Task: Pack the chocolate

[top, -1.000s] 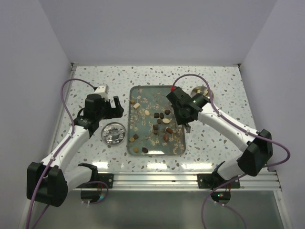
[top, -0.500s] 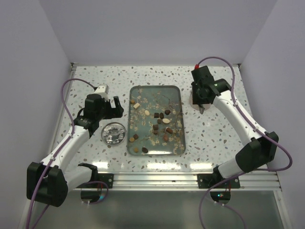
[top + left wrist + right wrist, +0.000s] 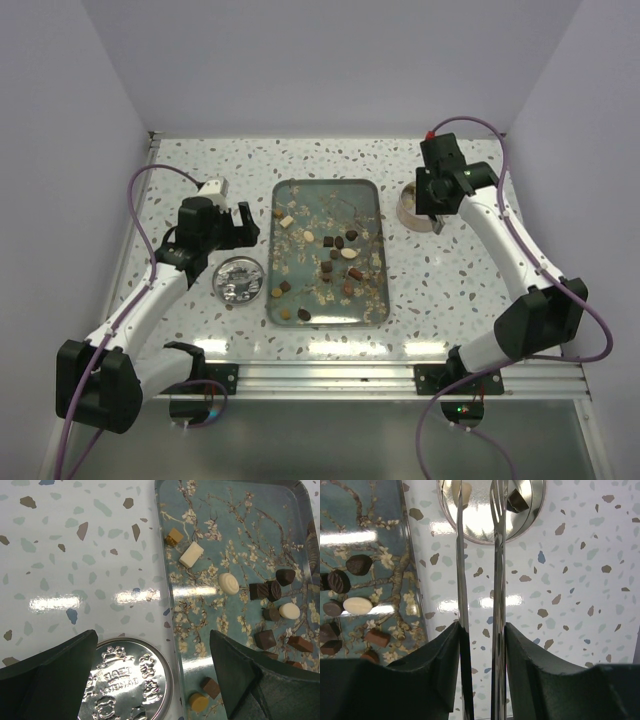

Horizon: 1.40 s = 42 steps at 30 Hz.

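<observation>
My right pincer [image 3: 481,630] is closed on thin shiny steel tongs [image 3: 498,555]. Their flat blades stand a little apart over the round metal tin [image 3: 538,507] just right of the flowered tray [image 3: 240,510], and a dark cube [image 3: 516,501] lies in this tin. My left pincer [image 3: 152,645] is spread wide and empty above the embossed silver lid [image 3: 125,680] just left of the tray. Most of the chocolate [image 3: 229,583], brown blocks and smooth cream ovals, lies on the tray.

The silver tin lid [image 3: 129,680] bears embossed lettering, unreadable.

Plain pale-lilac walls [image 3: 330,60] on 3 sides; speckled terrazzo table [image 3: 190,165] w/ glare spots.
</observation>
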Available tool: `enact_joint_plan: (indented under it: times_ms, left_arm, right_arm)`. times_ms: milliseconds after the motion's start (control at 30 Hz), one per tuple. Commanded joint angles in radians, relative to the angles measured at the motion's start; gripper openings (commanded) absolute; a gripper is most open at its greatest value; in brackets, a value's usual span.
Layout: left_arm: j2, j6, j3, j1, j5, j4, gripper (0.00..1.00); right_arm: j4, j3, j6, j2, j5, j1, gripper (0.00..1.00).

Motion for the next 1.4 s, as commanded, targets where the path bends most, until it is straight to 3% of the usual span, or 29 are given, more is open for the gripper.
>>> enact_joint_plan:
  times_ms: [0,533,767,933,1367]
  left_arm:
    - [-0.002,0.026,0.015,0.005,0.004,0.02,1.0]
    - [0.006,0.019,0.015,0.005,0.015,0.018,1.0]
    - [0.009,0.015,0.015,0.004,0.028,0.021,1.0]
    - [0.003,0.001,0.003,0.005,0.033,0.017,1.0]
    - [-0.014,-0.027,-0.025,0.004,0.055,0.032,1.0]
  right_arm:
    - [0.026,0.024,-0.025,-0.021,-0.009,-0.014,0.44]
    - [0.023,-0.043,0.011,-0.096,-0.136,0.02,0.42]
    - [0.014,-0.179,0.141,-0.156,-0.15,0.266,0.41]
    - [0.025,-0.285,0.202,-0.229,-0.202,0.378,0.41]
    - [-0.023,-0.371,0.249,-0.303,-0.195,0.497,0.41]
